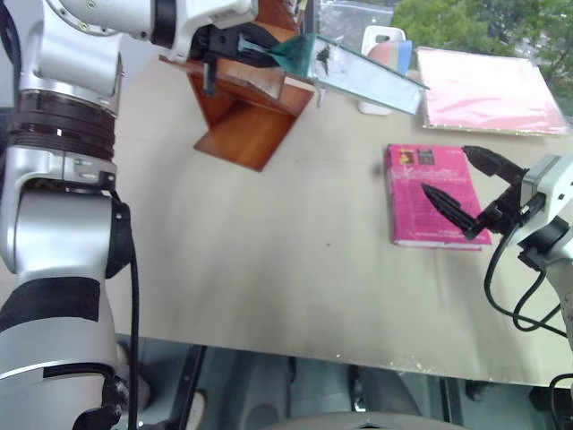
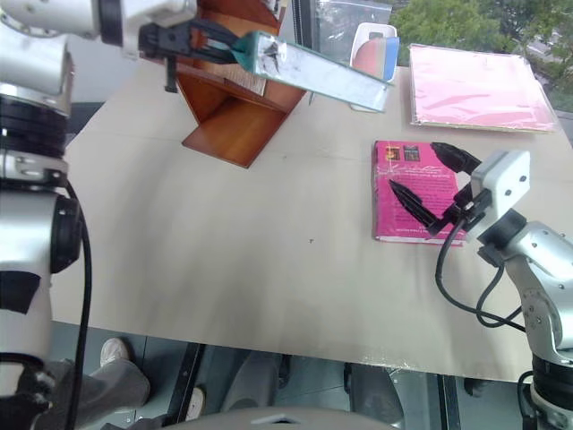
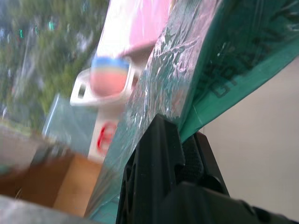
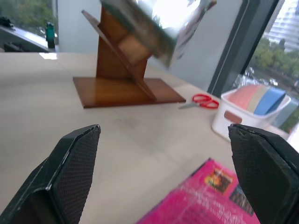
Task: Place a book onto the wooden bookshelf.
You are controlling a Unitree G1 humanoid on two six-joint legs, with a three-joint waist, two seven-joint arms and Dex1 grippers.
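The book (image 1: 358, 73), large, teal-green and wrapped in glossy film, hangs tilted in the air at the far side of the table. My left gripper (image 1: 260, 45) is shut on its left end, and the black fingers (image 3: 159, 158) clamp its edge. The wooden bookshelf (image 1: 251, 116), reddish-brown with slanted boards, stands just below and behind that end of the book. It also rises ahead of my right gripper (image 4: 163, 128), with the book (image 4: 159, 28) above it. My right gripper (image 1: 446, 170) hovers open over a magenta book, with nothing between its fingers.
The magenta-pink book (image 1: 430, 193) lies flat at the right of the pale table (image 1: 269, 269). A pale-pink folder (image 1: 488, 90) lies at the back right. Beside the shelf stand a white holder (image 1: 385, 45) with coloured pads and red scissors (image 4: 203, 100).
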